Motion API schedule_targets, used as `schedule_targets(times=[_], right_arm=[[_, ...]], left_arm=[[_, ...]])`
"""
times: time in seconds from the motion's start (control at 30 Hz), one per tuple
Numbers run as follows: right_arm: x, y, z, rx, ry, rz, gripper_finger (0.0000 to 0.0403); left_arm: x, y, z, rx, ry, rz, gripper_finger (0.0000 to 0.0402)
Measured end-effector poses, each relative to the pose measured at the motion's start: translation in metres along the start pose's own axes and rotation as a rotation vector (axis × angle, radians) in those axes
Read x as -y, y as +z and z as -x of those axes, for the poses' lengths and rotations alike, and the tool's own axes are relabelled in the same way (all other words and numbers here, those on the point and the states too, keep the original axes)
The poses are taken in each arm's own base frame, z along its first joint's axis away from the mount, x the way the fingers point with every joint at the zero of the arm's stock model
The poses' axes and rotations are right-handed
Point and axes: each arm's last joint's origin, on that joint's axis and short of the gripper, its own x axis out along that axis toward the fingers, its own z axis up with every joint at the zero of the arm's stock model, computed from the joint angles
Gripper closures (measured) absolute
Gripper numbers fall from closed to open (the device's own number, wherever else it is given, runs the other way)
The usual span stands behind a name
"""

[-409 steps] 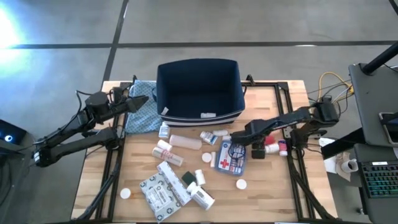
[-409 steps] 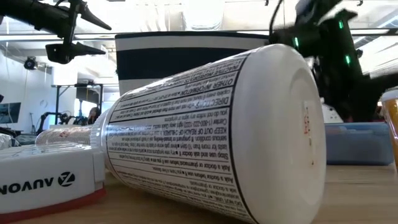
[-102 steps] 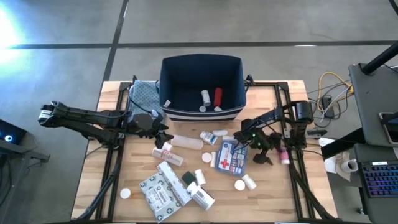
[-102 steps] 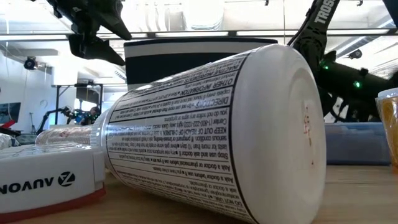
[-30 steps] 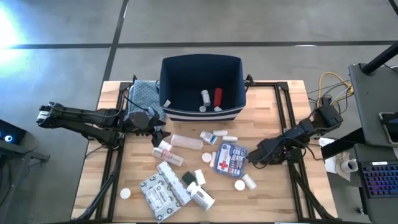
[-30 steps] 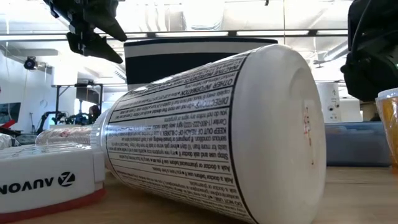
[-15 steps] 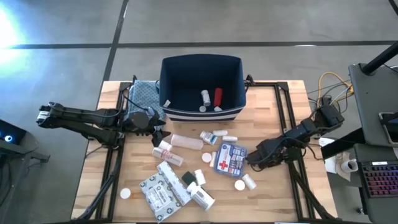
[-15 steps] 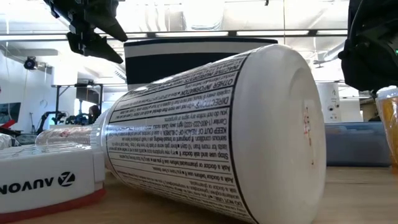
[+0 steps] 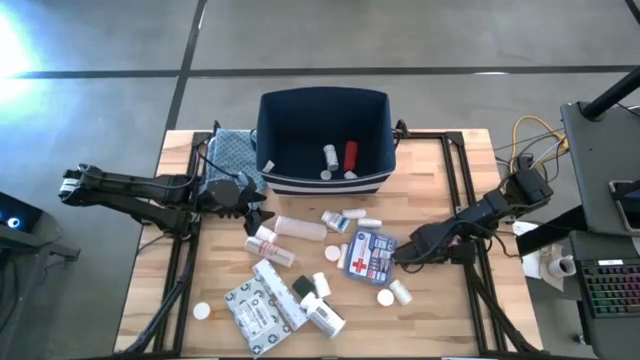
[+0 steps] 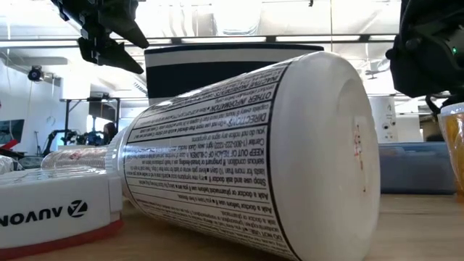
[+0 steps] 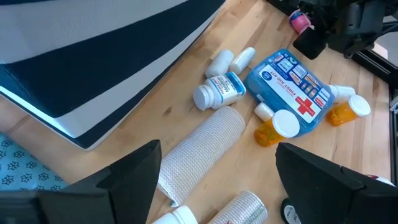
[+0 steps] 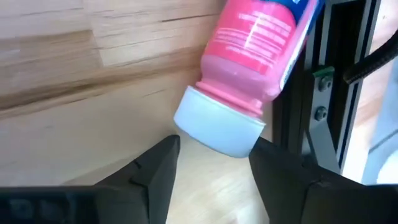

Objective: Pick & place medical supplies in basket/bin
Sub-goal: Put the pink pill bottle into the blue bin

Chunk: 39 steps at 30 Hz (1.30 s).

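While the right end effector (image 12: 211, 165) straddles the white cap of the pink bottle (image 12: 252, 46) lying right of the first-aid box (image 9: 372, 252), fingers spread, it should centre before pinching; the basket (image 9: 322, 140) waits beyond.

Black print is read on the large white cylindrical plastic bottle (image 10: 246, 156) lying on its side at the worktop's near edge: "DIRECTIONS", "OTHER INFORMATION", "KEEP OUT OF REACH OF CHILDREN". On the flat white box with a red base edge (image 10: 54, 206) beside it, "AUVON" with a round Z logo is read. A red cross is seen on the blue-and-white rectangular first-aid box (image 11: 291, 84); its small print cannot be read.
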Motion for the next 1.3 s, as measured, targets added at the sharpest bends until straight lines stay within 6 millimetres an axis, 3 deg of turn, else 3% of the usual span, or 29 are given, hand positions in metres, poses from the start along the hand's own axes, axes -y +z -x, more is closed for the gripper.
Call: schedule_targets(times=[0.33, 0.6, 0.83, 0.97, 1.3], right_arm=[[0.0, 0.0, 0.002, 0.023, 0.008, 0.029, 0.02], [-0.008, -0.017, 0.037, 0.015, 0.129, 0.063, 0.0199], [0.009, -0.008, 0.049, 0.205, 0.021, -0.13, 0.0199], [0.009, -0.009, 0.051, 0.213, 0.057, -0.196, 0.0199], [0.012, -0.002, 0.03, 0.218, 0.009, -0.299, 0.0199]], left_arm=[[0.0, 0.0, 0.0, 0.0, 0.0, 0.0, 0.0107], [0.0, 0.0, 0.0, -0.001, 0.0, 0.015, 0.0107], [0.0, 0.0, 0.0, -0.001, 0.0, 0.009, 0.0107], [0.0, 0.0, 0.0, 0.0, -0.001, 0.006, 0.0107], [-0.002, 0.0, 0.005, 0.008, -0.007, -0.028, 0.0107]])
